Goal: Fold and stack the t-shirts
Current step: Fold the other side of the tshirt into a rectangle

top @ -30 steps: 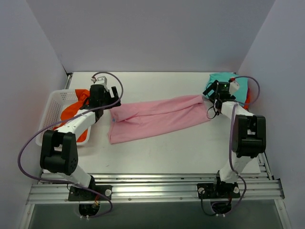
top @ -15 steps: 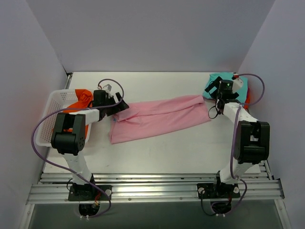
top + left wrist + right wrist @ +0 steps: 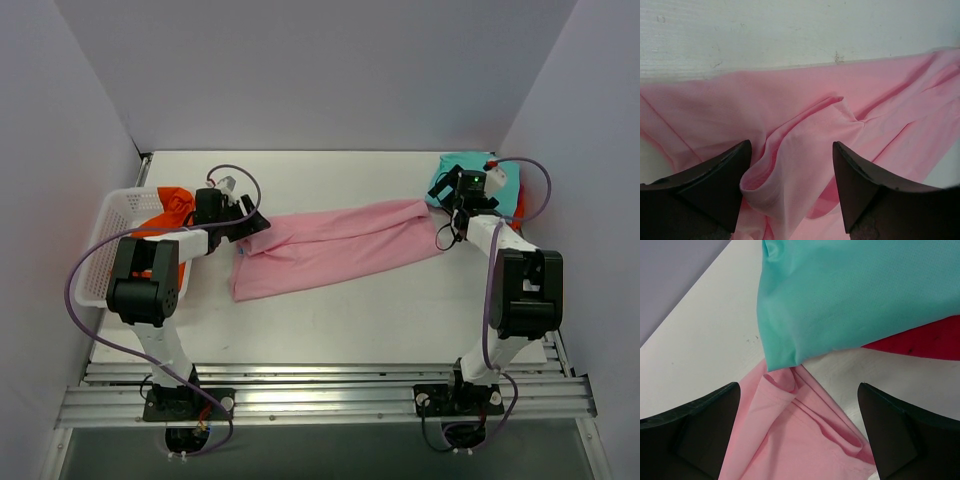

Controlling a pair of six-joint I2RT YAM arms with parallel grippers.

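The light pink t-shirt point(image 3: 330, 248) lies stretched in a long band across the table. My left gripper point(image 3: 250, 224) is at its left end, open, with a raised fold of pink cloth point(image 3: 790, 165) between its fingers point(image 3: 715, 185). My right gripper point(image 3: 446, 196) is at its right end, open, with the pink corner point(image 3: 790, 430) lying between and below its fingers point(image 3: 695, 430). The folded teal t-shirt point(image 3: 468, 166) lies at the back right on the red one point(image 3: 518, 207); both show in the right wrist view, teal point(image 3: 855, 295) over red point(image 3: 925, 340). The orange t-shirt point(image 3: 168, 206) sits in the basket.
The white mesh basket point(image 3: 98, 250) stands at the table's left edge beside my left arm. Grey walls close in the left, back and right sides. The teal shirt's edge overlaps the pink corner right in front of my right gripper.
My left arm has swung its elbow in, and its gripper has moved right onto the pink shirt's left end. My right gripper has shifted slightly at the right end. The shirt lies as before.
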